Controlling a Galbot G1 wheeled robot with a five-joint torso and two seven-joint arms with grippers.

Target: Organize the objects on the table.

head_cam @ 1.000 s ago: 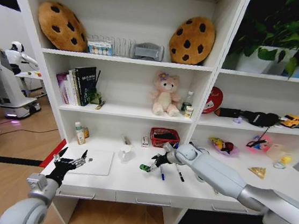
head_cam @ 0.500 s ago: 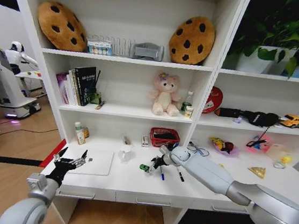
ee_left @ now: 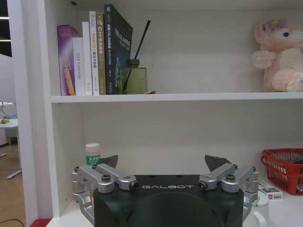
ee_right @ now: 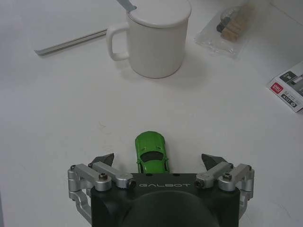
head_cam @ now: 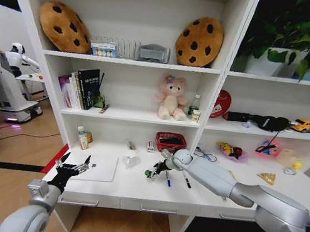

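A tiny green toy car (ee_right: 151, 151) stands on the white table (head_cam: 135, 189), between the spread fingers of my open right gripper (ee_right: 157, 159). In the head view that right gripper (head_cam: 153, 170) hovers right at the car (head_cam: 148, 174), mid-table. A blue pen (head_cam: 167, 179) and a black pen (head_cam: 186, 179) lie just right of it. My left gripper (head_cam: 74, 168) is open and empty at the table's left end, over the edge of the silver laptop (head_cam: 98, 168). Small bottles (head_cam: 82, 137) stand behind the laptop.
A white lidded mug (ee_right: 154, 38) stands just beyond the car, with a clear packet (ee_right: 227, 28) and a small box (ee_right: 289, 87) nearby. A red basket (head_cam: 170, 142) sits at the back of the table. Shelves above hold books (ee_left: 90, 52) and a pink teddy bear (head_cam: 171, 98).
My right gripper has moved left and down to the green car, which has stayed in place. The left arm has not moved.
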